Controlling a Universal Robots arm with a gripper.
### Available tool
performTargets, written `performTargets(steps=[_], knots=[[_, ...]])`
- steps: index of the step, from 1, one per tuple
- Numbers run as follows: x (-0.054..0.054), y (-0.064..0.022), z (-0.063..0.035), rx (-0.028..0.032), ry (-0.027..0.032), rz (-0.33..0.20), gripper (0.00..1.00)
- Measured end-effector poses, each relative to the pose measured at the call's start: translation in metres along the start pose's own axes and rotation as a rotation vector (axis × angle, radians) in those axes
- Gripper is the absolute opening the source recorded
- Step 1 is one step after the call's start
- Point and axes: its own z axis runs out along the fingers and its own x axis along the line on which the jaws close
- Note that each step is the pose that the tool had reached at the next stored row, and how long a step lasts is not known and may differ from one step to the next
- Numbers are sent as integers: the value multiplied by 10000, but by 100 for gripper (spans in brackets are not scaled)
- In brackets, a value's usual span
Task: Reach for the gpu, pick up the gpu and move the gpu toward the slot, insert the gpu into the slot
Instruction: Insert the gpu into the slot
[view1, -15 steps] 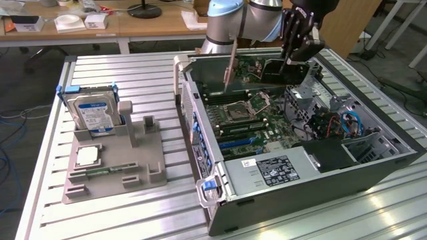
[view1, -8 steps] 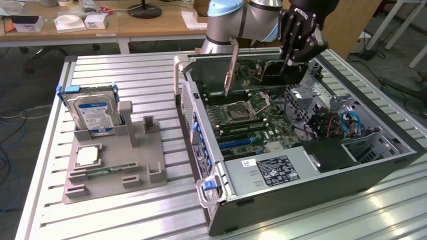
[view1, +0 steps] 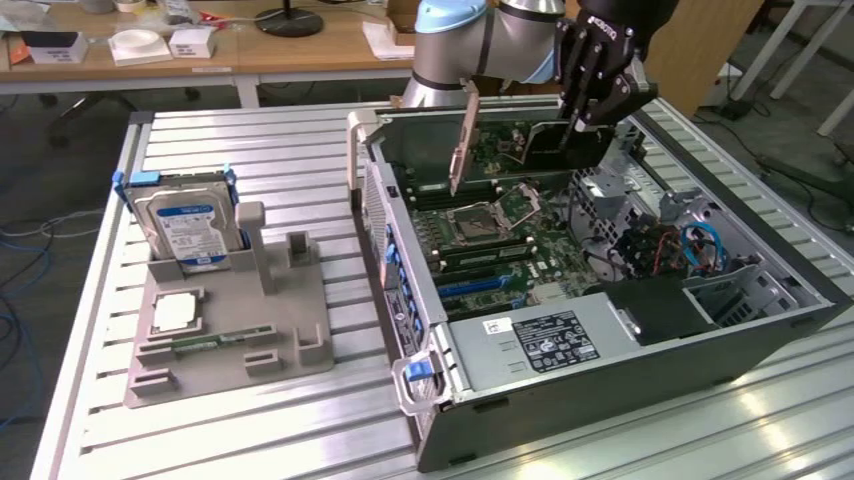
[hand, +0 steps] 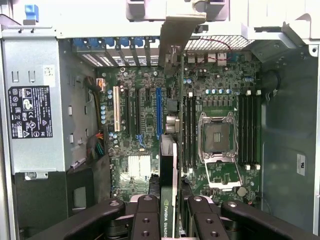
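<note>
From where I stand, in the exterior view, the black gripper (view1: 587, 125) hangs over the open computer case (view1: 627, 390), which lies on its side on a ribbed aluminium table (view1: 267, 430). Its fingers are closed narrowly on the gpu (view1: 554, 150), a thin, dark, flat card held on edge above the green motherboard (view1: 514, 235) and clear of it. The card's long axis runs level with the motherboard, and its long, pale metal bracket (view1: 465, 140) sits at the end towards the exterior view's left. Well away from the motherboard, outside the case, a silver, blue-labelled hard drive (view1: 187, 225) stands upright in a grey moulded holder (view1: 267, 330). In the wrist view, the gpu (hand: 168, 170) shows edge-on as a narrow strip with a green-and-white label. The black jointed fingers (hand: 146, 220) press on both of its flat faces. It runs lengthwise over the motherboard (hand: 220, 90), parallel to a blue slot (hand: 159, 112) and just beside it. The square metal socket (hand: 217, 137) is on the card's other side.
</note>
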Motion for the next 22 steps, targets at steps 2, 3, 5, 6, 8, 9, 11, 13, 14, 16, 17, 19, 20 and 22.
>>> performTargets(steps=[2,3,5,6,8,9,11,13,14,16,17,19,20,22], knots=[[0,0,0,0,0,0,26],[0,0,0,0,0,0,26],[0,0,0,-1,0,0,26],[-2,0,0,0,1,-1,26],[-3,-1,0,0,0,-2,26],[-3,0,0,0,-1,-23,26],[-3,0,0,-3,0,-121,26],[-3,0,0,-3,1,-121,26],[-3,0,0,0,1,-121,26],[-3,2,3,144,-6,-124,26],[-3,3,7,224,-9,-126,26],[-2,3,19,297,-12,-128,26],[-2,4,33,298,-12,-128,26],[-1,3,71,300,-13,-129,26]])
